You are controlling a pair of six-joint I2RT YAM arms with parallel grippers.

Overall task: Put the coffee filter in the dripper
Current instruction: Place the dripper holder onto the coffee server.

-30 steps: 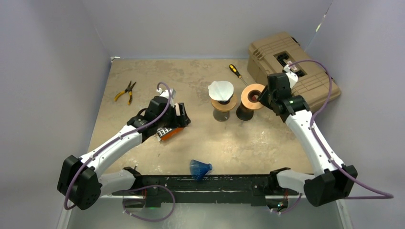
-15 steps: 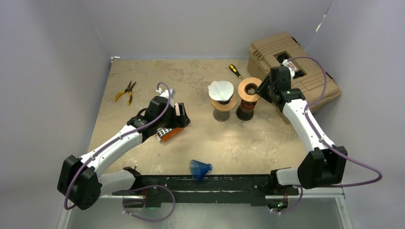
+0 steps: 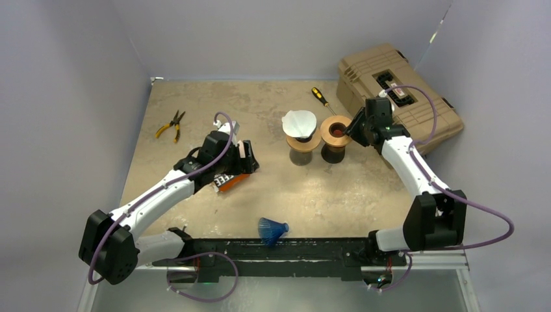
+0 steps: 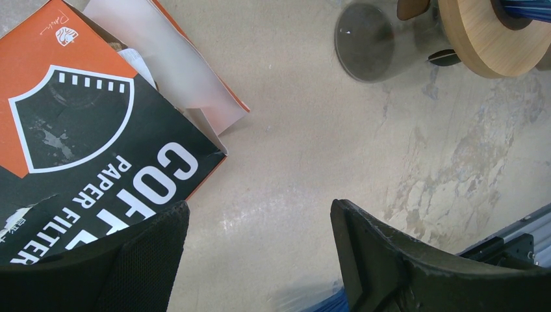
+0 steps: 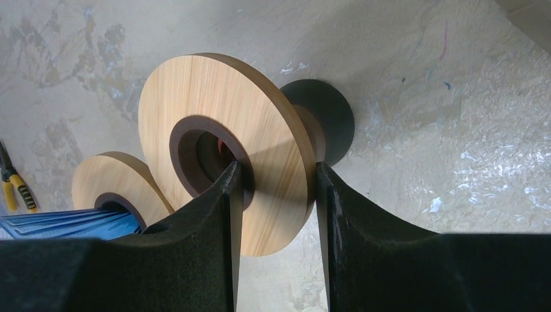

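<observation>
In the left half of the overhead frame, my left end effector (image 4: 256, 221) hangs spread over the orange-and-black cardboard box of paper filters (image 4: 84, 149) and grips nothing. The box's flap is open and pale sheets show inside.

In the middle of the frame, a white paper cone filter (image 3: 299, 121) sits in the glass dripper with a wooden collar (image 3: 301, 155). Its mouth is up and its tip points down through the collar, so its long axis runs about vertical.

Just to the right, my right end effector (image 5: 278, 172) pinches the round wooden collar of the second, empty dripper (image 5: 195, 91), with one finger in the centre hole and one outside the rim.

As I read it, the step in hand is seating this dripper. To do that well, I want its dark base flat on the surface and its collar level, without knocking its neighbour, before I let go. Releasing a tilted collar could tip it.
</observation>
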